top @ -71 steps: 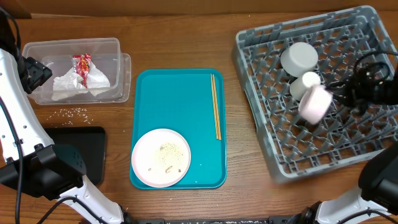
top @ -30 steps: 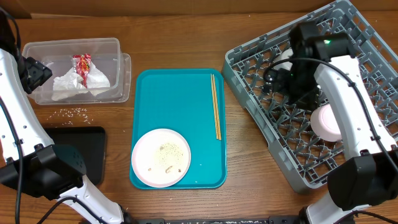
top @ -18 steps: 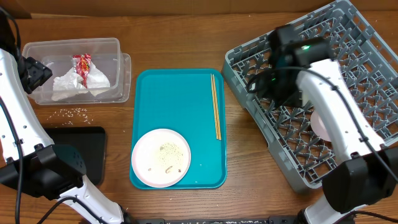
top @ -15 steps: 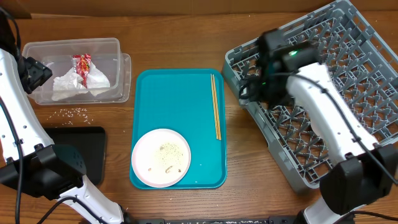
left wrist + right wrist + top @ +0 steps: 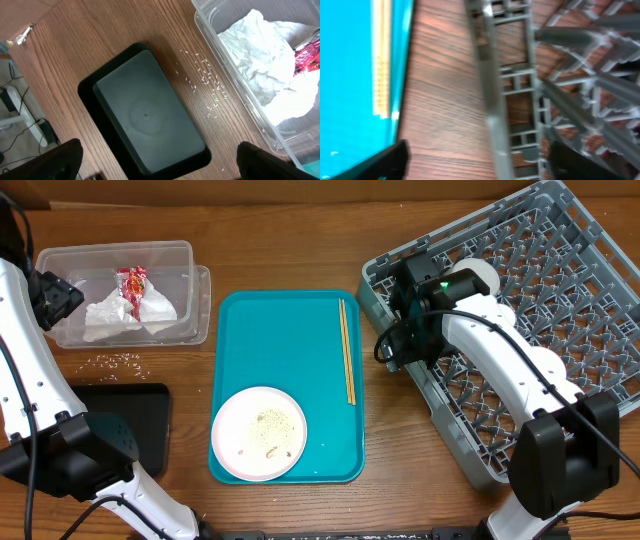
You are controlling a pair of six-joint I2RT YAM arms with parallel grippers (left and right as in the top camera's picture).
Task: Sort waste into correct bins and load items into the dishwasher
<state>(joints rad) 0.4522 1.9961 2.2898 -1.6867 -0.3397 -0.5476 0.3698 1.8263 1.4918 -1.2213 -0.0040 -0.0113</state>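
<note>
Done with the cup [image 5: 478, 273] in rack [image 5: 570, 310], I'm swinging my right claw [image 5: 393, 348], released and empty, toward the rack's left rim.

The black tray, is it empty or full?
Empty: the black tray shows a bare bottom; the rice grains lie beside it.

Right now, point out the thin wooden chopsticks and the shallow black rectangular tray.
thin wooden chopsticks [image 5: 346, 350], overhead view, mid-length.
shallow black rectangular tray [image 5: 145, 117], left wrist view, bare centre.
</note>
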